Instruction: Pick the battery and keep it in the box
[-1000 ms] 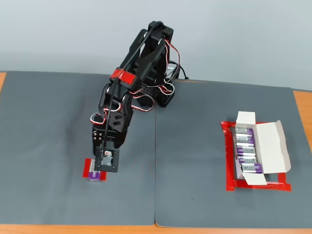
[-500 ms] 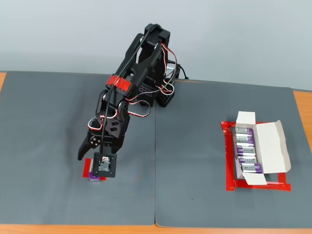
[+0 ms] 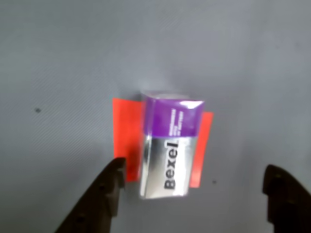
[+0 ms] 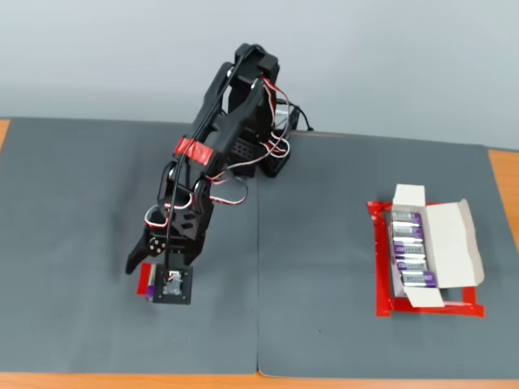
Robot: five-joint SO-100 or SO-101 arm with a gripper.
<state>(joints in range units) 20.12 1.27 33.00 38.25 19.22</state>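
Your pincer [image 3: 192, 194] hangs spread wide and empty over the battery [image 3: 170, 145], which lies on a red patch [image 3: 125, 141] on the bench [image 4: 81, 203], so grasping and carrying to the box [image 4: 450, 243], well apart, both remain.

battery [image 3: 170, 145] on tape patch [image 3: 125, 141]
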